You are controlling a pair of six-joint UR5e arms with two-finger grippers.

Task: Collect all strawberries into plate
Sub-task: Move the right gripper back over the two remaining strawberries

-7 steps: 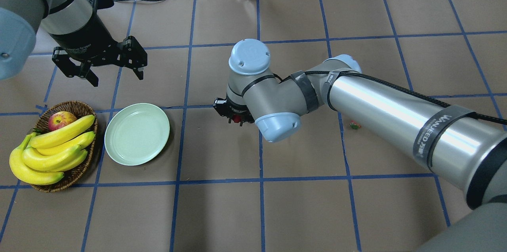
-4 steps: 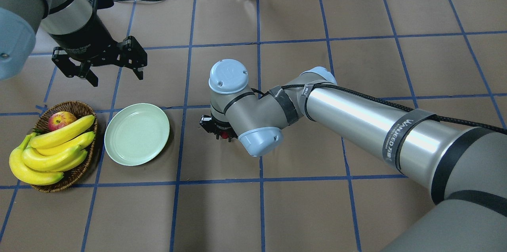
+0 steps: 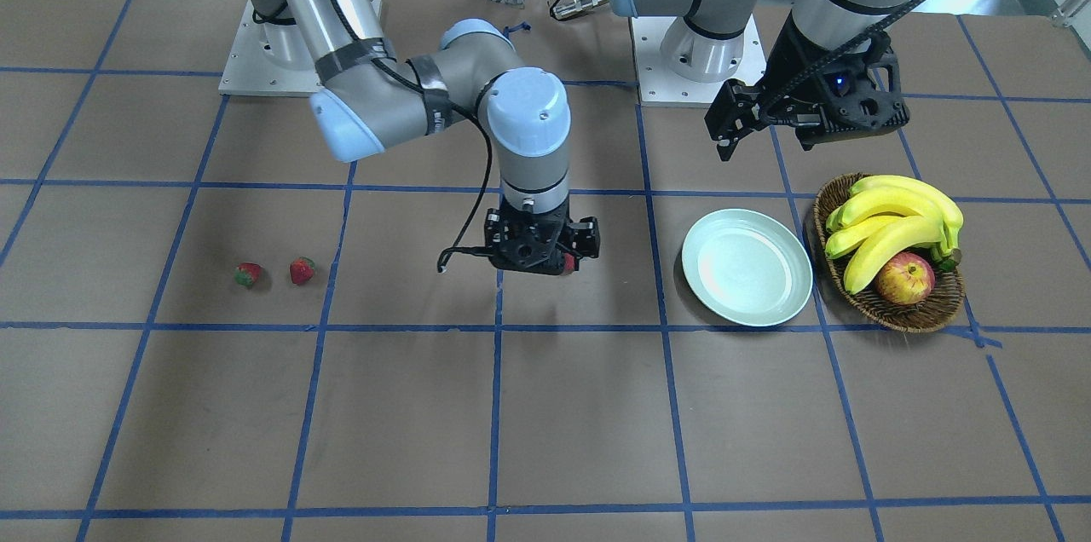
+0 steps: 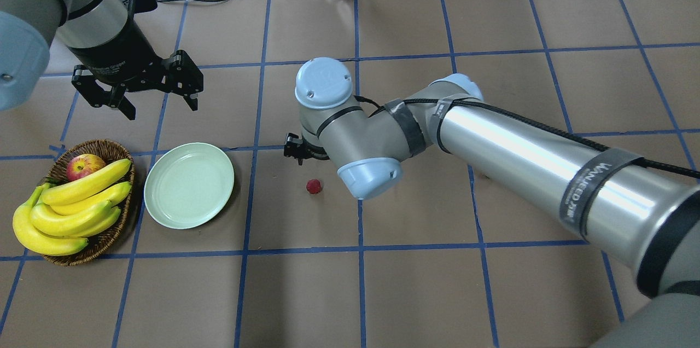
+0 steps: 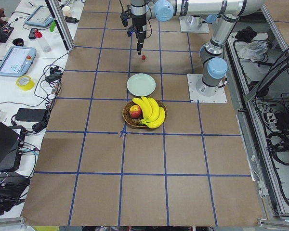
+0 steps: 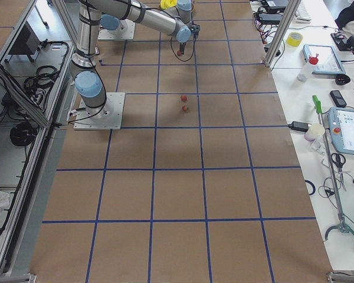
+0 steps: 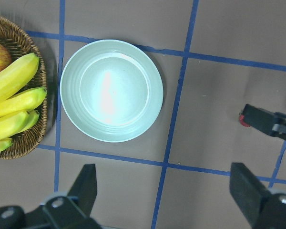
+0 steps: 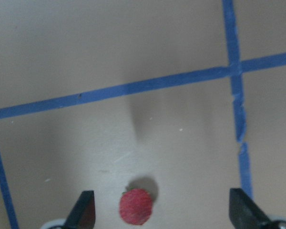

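Observation:
One strawberry lies on the brown table, a little right of the pale mint plate, which holds nothing. My right gripper hangs just above and behind it, open. The right wrist view shows that berry low between the spread fingers, touching neither. Two more strawberries lie far off on my right side. My left gripper hovers open behind the plate, holding nothing.
A brown wicker basket with several bananas and an apple stands just left of the plate. Blue tape lines grid the table. Cables and devices lie beyond the far edge.
My right arm lowered a strawberry to the table, then opened and drew back; the berry now lies on the table short of the plate. The left arm has not moved.

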